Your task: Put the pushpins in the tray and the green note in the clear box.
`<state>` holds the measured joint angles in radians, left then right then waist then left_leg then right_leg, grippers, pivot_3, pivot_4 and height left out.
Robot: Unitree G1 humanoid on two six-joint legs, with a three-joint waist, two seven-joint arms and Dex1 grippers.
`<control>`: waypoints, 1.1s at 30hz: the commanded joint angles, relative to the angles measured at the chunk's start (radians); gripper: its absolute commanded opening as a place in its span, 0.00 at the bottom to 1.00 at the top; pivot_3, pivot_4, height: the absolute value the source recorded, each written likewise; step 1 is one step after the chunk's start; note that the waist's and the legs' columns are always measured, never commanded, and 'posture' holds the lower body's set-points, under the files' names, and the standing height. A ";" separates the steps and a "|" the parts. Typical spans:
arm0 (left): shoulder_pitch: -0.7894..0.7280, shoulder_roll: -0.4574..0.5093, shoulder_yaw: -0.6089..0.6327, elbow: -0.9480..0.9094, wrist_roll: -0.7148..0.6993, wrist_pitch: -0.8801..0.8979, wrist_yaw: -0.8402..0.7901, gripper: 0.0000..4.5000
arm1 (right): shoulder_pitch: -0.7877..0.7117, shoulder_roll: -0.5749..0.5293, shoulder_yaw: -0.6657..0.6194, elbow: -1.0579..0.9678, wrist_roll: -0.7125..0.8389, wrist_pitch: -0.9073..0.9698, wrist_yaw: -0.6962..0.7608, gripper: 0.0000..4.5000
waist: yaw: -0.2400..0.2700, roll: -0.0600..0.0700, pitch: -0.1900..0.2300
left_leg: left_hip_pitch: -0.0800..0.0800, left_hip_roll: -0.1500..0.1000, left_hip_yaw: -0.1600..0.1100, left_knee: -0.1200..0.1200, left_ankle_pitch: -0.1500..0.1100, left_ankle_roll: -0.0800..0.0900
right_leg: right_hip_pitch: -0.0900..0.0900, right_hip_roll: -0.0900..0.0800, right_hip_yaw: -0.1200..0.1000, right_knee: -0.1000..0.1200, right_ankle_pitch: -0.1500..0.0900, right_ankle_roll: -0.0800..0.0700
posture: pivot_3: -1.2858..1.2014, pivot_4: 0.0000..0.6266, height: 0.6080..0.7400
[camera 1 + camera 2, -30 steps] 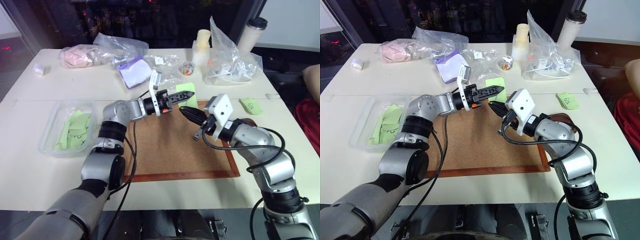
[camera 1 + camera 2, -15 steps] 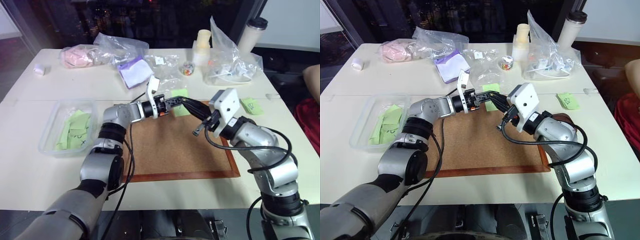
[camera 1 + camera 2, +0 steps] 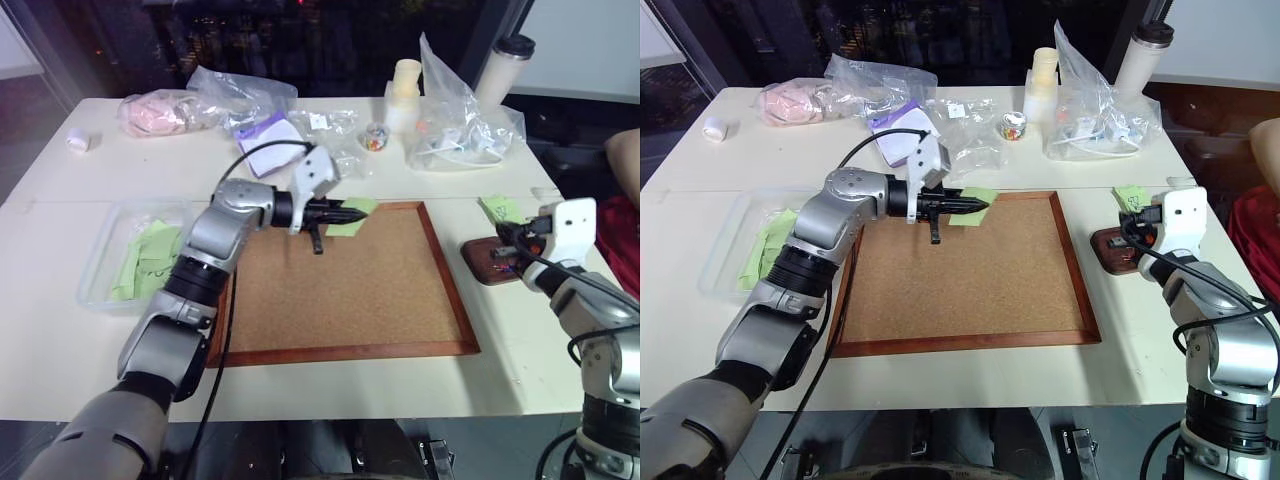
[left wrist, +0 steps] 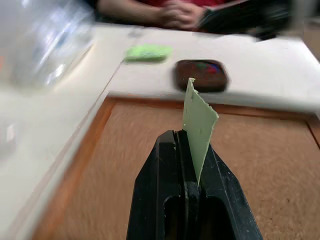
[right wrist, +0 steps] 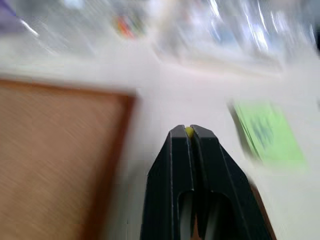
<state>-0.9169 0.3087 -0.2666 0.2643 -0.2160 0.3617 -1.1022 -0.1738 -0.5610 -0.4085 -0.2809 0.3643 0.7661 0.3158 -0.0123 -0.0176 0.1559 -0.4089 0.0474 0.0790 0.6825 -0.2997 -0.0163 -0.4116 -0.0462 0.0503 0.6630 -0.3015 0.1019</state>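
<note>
My left gripper (image 3: 343,213) is shut on the green note (image 3: 356,211) and holds it well above the far part of the corkboard (image 3: 340,290). In the left wrist view the green note (image 4: 199,119) stands on edge between the fingers, and its marking is hidden. My right gripper (image 3: 503,238) hovers over the tray (image 3: 484,266) to the right of the board, shut on a yellow-headed pushpin (image 5: 189,131). More pushpins (image 4: 205,68) lie in the tray. The clear box (image 3: 100,262) sits to the left and holds several green notes.
Another green note (image 3: 503,209) with a scribble lies beyond the tray. Plastic bags (image 3: 462,120), a small jar (image 3: 376,137), a cup (image 3: 503,68) and a purple pad (image 3: 268,139) crowd the far side of the table. A person (image 3: 622,160) sits at the right edge.
My right gripper swung from the board's far middle out to the right, over the tray. My left gripper rolled and drew slightly back to the left, keeping the note.
</note>
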 commanded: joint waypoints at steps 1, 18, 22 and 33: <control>0.014 0.005 -0.015 -0.084 0.007 -0.010 -0.006 0.02 | -0.022 -0.017 -0.005 0.072 -0.022 -0.052 0.006 0.00 | -0.002 0.001 0.000 | 0.000 0.000 0.000 0.000 0.000 0.000 | 0.000 0.000 0.000 0.000 0.000 0.000 | 0.52 0.24 0.95; 0.075 0.020 -0.016 -0.110 0.026 0.009 0.037 0.00 | -0.063 -0.041 0.027 0.276 -0.065 -0.170 0.053 0.99 | 0.000 0.001 0.000 | 0.000 0.000 0.000 0.000 0.000 0.000 | 0.000 0.000 0.000 0.000 0.000 0.000 | 0.52 0.24 0.95; 0.077 0.020 -0.011 -0.113 0.025 0.010 0.048 0.00 | -0.060 -0.042 0.018 0.259 -0.058 -0.163 0.052 0.99 | 0.000 0.001 0.000 | 0.000 0.000 0.000 0.000 0.000 0.000 | 0.000 0.000 0.000 0.001 0.000 0.000 | 0.52 0.24 0.95; 0.002 0.022 0.272 -0.114 0.109 0.167 0.585 0.00 | -0.155 -0.046 0.014 -0.062 0.206 -0.092 0.197 0.99 | -0.005 0.002 0.001 | 0.001 0.001 -0.003 0.000 0.000 0.000 | 0.000 0.001 0.001 0.002 0.000 0.000 | 0.52 0.24 0.95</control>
<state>-0.8644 0.3118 -0.1162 0.1838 -0.1362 0.4748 -0.6757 -0.2975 -0.5852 -0.4111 -0.2412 0.4790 0.6512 0.4515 -0.0178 -0.0154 0.1569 -0.4080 0.0483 0.0753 0.6830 -0.2999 -0.0159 -0.4120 -0.0452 0.0511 0.6652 -0.3013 0.1023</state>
